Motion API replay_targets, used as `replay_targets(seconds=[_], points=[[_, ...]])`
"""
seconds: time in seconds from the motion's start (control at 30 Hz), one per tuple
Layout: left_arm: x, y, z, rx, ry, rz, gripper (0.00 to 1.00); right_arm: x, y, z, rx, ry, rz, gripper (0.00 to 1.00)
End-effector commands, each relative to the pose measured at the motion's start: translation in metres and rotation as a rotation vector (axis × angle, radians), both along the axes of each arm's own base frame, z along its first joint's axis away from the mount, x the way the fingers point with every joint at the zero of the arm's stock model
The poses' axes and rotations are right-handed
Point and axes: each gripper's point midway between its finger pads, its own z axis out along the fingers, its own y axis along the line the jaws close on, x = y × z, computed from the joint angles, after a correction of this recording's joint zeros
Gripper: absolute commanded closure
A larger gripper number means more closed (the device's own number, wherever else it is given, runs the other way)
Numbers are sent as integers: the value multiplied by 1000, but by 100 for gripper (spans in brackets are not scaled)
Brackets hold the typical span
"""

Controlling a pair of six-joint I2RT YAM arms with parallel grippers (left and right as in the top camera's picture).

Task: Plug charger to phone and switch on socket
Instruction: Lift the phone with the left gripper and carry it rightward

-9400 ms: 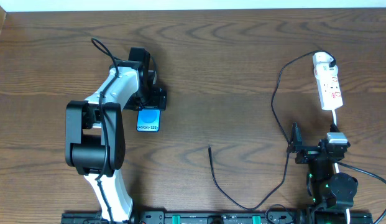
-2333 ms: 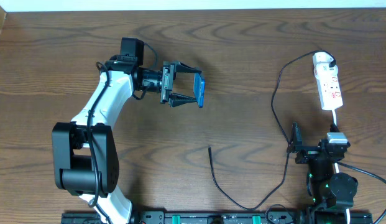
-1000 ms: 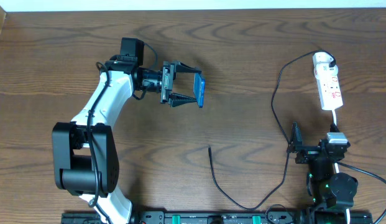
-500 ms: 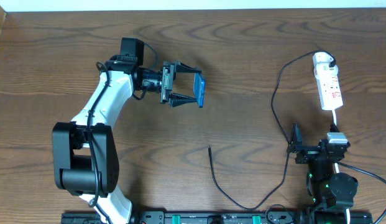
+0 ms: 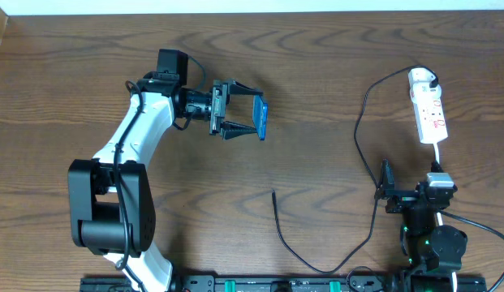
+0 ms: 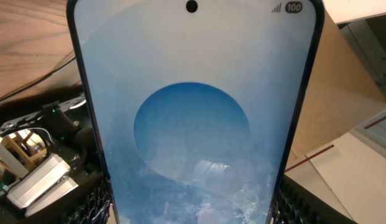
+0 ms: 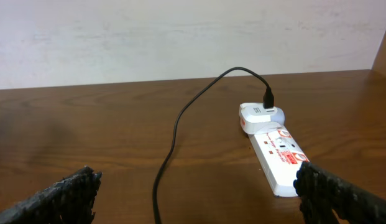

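Observation:
My left gripper [image 5: 245,120] is shut on the phone [image 5: 260,118] and holds it on edge above the table, left of centre. In the left wrist view the phone's blue lit screen [image 6: 193,118] fills the frame between the finger pads. The charger, a thin black cable [image 5: 359,138], runs from the socket [image 5: 428,109] at the far right down in a loop to its free plug tip [image 5: 273,193] on the table. My right gripper [image 5: 409,195] is open and empty at the front right, below the socket. In the right wrist view the socket [image 7: 276,151] and the cable [image 7: 177,127] lie ahead.
The white wall edge runs along the table's back [image 5: 252,6]. A black rail with connectors lies along the front edge [image 5: 260,284]. The left arm's body [image 5: 122,186] stands at the front left.
Since 9.4 s ago the left gripper lifted the phone off the table and swung it right, turned on edge. Over the last second nothing has moved.

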Motion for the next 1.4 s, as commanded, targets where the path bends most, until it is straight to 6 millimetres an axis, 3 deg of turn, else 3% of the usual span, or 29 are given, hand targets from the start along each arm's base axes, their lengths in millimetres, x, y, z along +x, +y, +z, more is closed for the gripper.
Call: replay_targets(seconds=[0.0,0.53,1.13,1.37], points=[[-2,-1,23,-39,-54,-14,92,0,-2,-2,-12,7,-8,1],[-1,-1,21,-27,-55,-10,92,0,-2,-2,-12,7,-8,1],[20,14,-28,275,-89,103,92,0,-2,-2,-12,7,-8,1],[34,14,-25,284,-189,122,93,1,-2,12,-16,-50,-8,1]])
